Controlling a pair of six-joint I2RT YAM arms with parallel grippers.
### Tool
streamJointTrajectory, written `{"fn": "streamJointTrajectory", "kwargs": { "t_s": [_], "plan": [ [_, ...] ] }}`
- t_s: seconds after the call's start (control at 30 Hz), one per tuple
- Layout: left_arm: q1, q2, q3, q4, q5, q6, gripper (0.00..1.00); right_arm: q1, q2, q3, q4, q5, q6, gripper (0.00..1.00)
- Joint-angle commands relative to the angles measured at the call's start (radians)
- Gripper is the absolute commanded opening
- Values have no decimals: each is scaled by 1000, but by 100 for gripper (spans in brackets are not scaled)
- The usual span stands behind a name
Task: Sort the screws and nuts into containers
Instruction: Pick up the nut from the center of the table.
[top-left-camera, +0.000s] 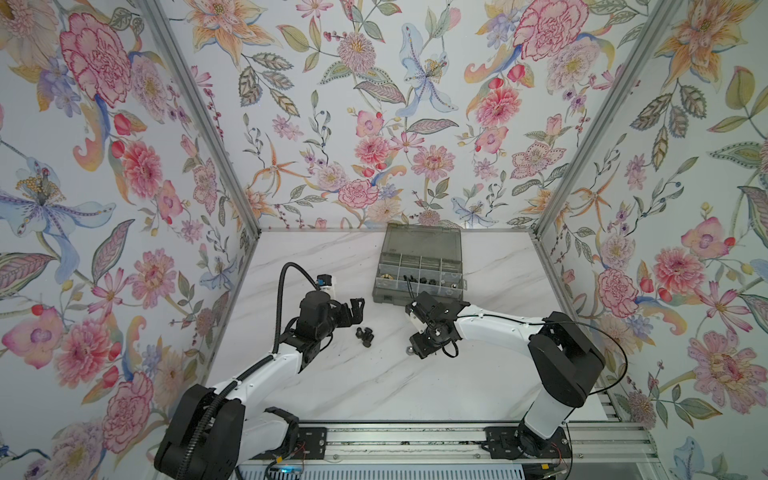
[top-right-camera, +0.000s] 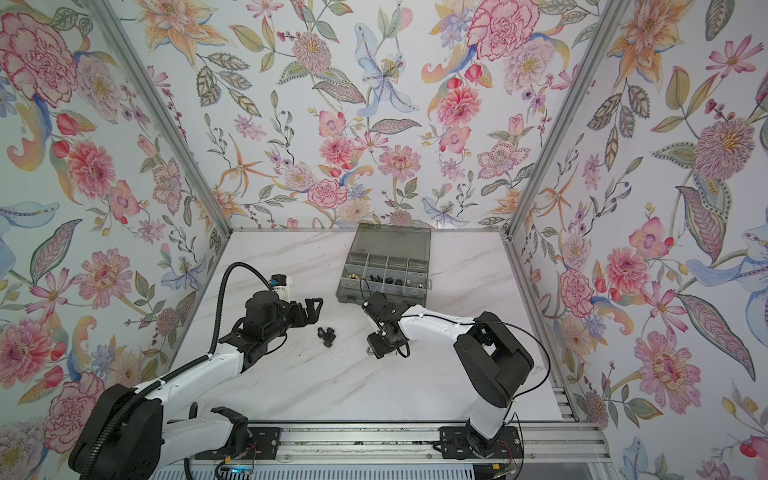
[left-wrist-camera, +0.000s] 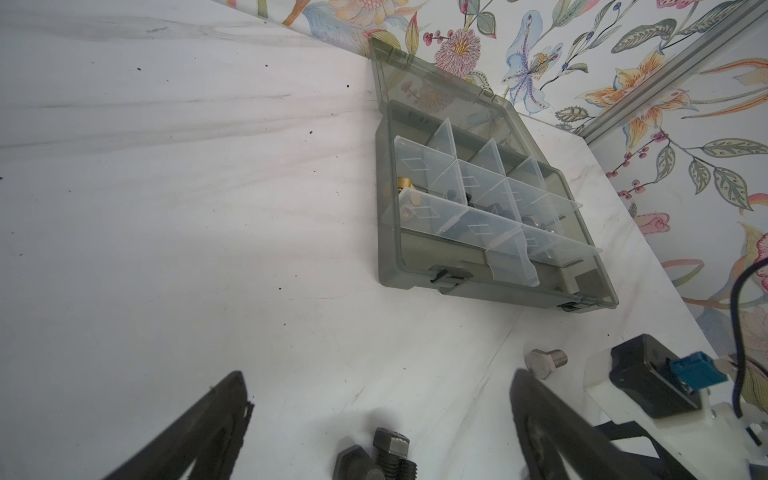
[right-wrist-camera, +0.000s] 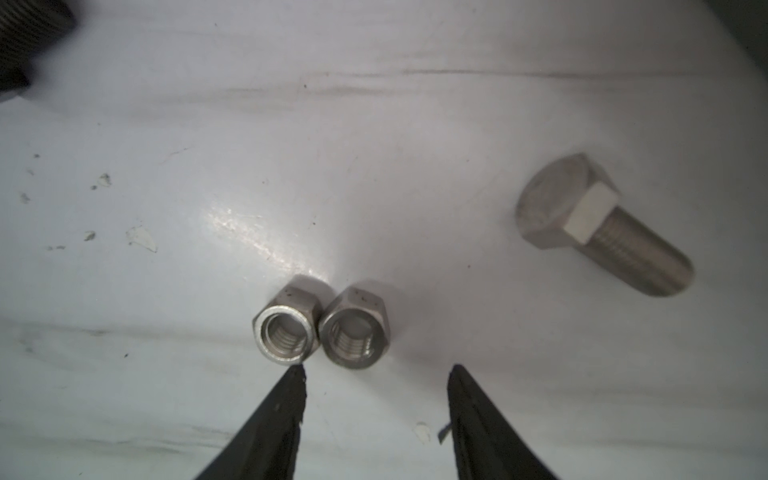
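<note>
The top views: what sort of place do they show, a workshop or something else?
Probably a robot test booth, not a workshop: a marble-look tabletop walled by floral-papered panels, a left arm and a right arm mounted on an aluminium rail, and a grey organiser box.

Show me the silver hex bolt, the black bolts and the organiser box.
silver hex bolt (right-wrist-camera: 590, 214): right wrist view, side flat of its head.
black bolts (top-left-camera: 365, 333): in a top view, middle of the small pile.
organiser box (left-wrist-camera: 419, 276): left wrist view, its grey front wall.
</note>
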Motion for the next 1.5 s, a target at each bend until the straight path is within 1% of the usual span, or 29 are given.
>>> {"fn": "streamJointTrajectory", "kwargs": {
  "t_s": [0.0, 0.4, 0.6, 0.77, 0.93, 1.1, 1.47],
  "plan": [
    [10, -22, 11, -14, -15, -6, 100, 4, 30, -7, -3, 23, -7, 57],
    [11, -27, 6, -20, -21, -3, 99, 28, 118, 56, -2, 39, -24, 54],
    [11, -31, 6, -22, -23, -1, 99, 39, 139, 77, -2, 36, -24, 50],
    [10, -33, 4, -23, -23, -3, 99, 40, 133, 63, -2, 39, -22, 41],
    [12, -34, 2, -18, -19, -4, 99, 40, 123, 49, -1, 40, -19, 28],
    [11, -36, 0, -17, -18, -4, 99, 37, 114, 46, -3, 39, -17, 17],
    [11, -28, 0, -8, -13, -6, 99, 9, 97, 51, -2, 25, -21, 4]
  ]
}}
